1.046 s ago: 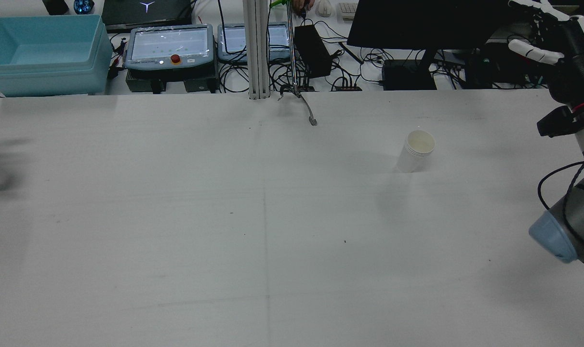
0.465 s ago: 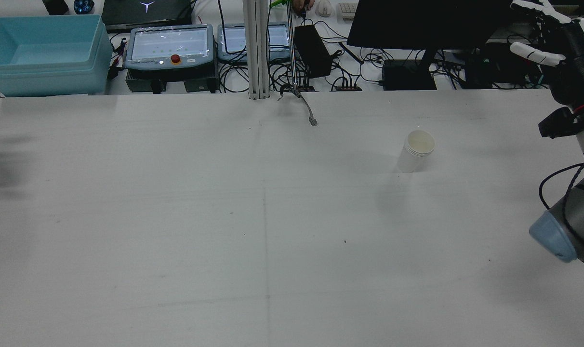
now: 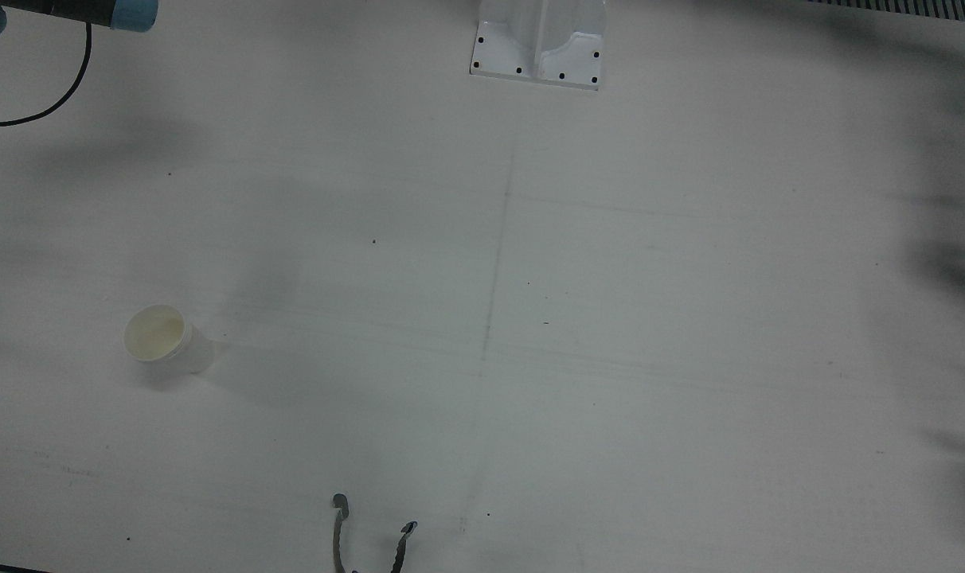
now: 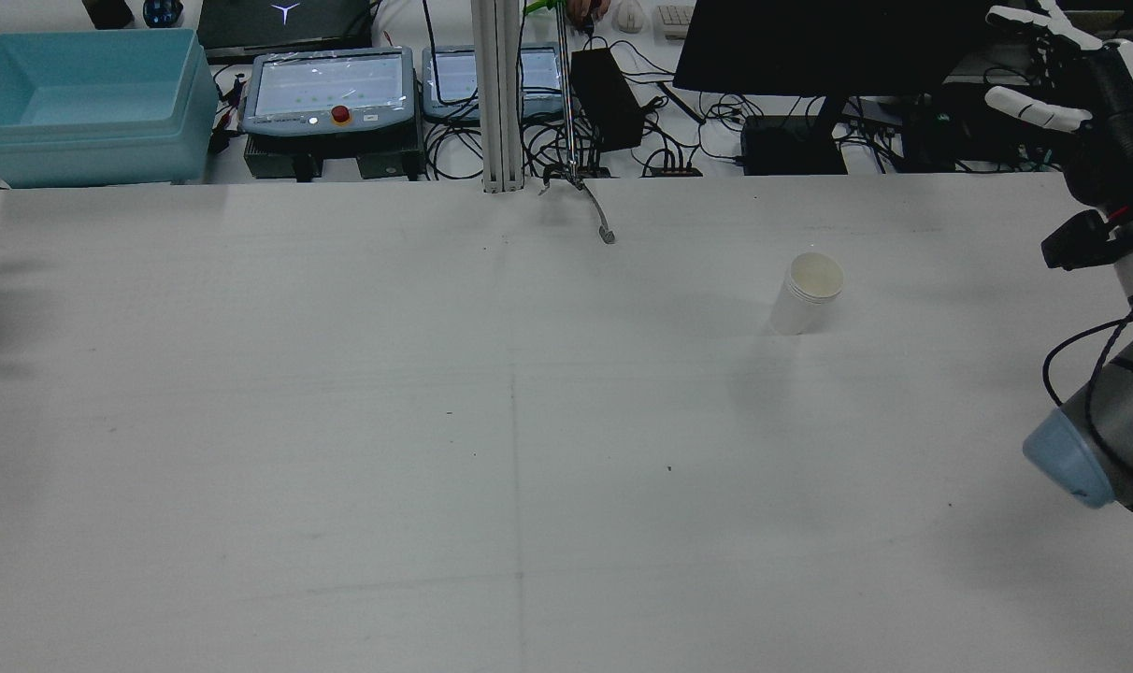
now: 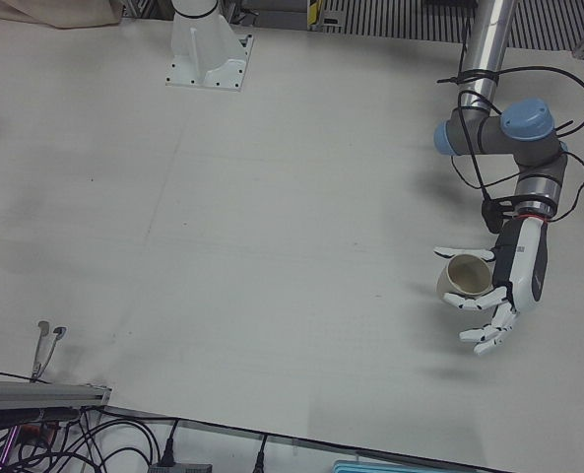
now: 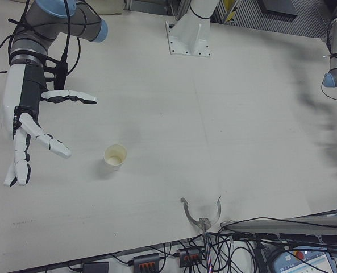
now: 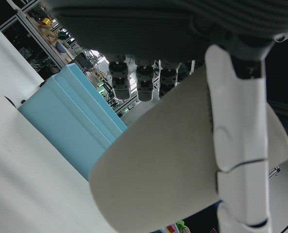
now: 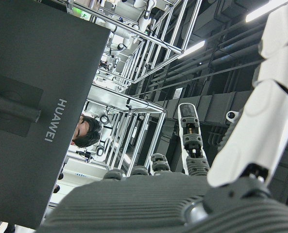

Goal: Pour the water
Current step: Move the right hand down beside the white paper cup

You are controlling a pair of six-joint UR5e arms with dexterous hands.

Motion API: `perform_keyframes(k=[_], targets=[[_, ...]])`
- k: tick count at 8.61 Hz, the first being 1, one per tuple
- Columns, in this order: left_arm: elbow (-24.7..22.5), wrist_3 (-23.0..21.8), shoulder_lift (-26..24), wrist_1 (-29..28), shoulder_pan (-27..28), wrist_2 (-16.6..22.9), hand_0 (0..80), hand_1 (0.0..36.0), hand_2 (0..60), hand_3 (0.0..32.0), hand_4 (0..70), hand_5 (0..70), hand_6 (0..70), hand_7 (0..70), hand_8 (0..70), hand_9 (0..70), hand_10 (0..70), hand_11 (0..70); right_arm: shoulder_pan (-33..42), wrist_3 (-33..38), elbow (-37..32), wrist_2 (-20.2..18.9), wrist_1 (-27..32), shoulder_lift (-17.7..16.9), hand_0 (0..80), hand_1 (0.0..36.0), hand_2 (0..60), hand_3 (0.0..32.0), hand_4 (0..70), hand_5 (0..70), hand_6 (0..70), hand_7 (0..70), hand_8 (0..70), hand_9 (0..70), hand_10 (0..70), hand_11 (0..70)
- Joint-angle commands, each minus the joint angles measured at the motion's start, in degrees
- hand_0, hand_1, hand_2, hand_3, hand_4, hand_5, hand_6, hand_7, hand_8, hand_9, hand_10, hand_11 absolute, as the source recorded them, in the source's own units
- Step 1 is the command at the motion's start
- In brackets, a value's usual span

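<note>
A white paper cup [image 4: 814, 290] stands upright on the table's right half in the rear view, also seen as the cup [image 3: 160, 338] in the front view and the cup [image 6: 115, 157] in the right-front view. My right hand [image 6: 29, 122] hovers open beside it, fingers spread, well apart from it; the rear view shows that hand [image 4: 1071, 75] raised at the far right. My left hand [image 5: 503, 286] is shut on a second cup [image 5: 467, 277], tilted with its mouth toward the camera, above the table. That cup [image 7: 182, 160] fills the left hand view.
A light blue bin [image 4: 80, 103], two teach pendants [image 4: 328, 89] and a dark monitor [image 4: 828, 42] line the far side. Metal tongs [image 4: 604, 224] lie at that edge of the table. The arms' pedestal [image 3: 538, 48] stands on the opposite side.
A blurred pale object at the rear view's left edge slid out of that view. The right hand shifted only slightly.
</note>
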Motion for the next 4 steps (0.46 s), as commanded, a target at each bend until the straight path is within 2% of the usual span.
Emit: perform_keyframes(k=[1,2,4], targets=[[-1.4,1.9,0.0,0.5,-0.4,-0.6,62.4,15.2,0.0,0.0,59.1,31.1,13.7,34.3,12.2,18.6,11.1,17.3,-0.2,-0.9,-1.3,0.0,0.1,0.0,45.9,12.4,15.8,0.0,19.3,11.2,4.9,7.6,0.0,0.1,0.0,0.0],[-3.9,1.9,0.1,2.0,-0.4,-0.5,61.9,15.2,0.0,0.0,59.1,31.3,13.7,34.3,12.0,18.4,11.0,17.2,-1.8,-2.4,-5.3,0.4,0.5,0.2,45.9,12.4,14.5,0.0,16.0,10.3,4.0,5.7,0.0,0.0,0.0,0.0],[-4.6,1.6,0.2,2.8,-0.4,-0.3,61.6,15.3,0.0,0.0,58.0,31.2,13.5,33.8,11.9,18.2,11.0,17.1,-6.8,-2.5,-11.7,1.8,3.3,1.7,45.8,12.6,12.4,0.8,9.0,7.9,2.2,2.5,0.0,0.0,0.0,0.0]])
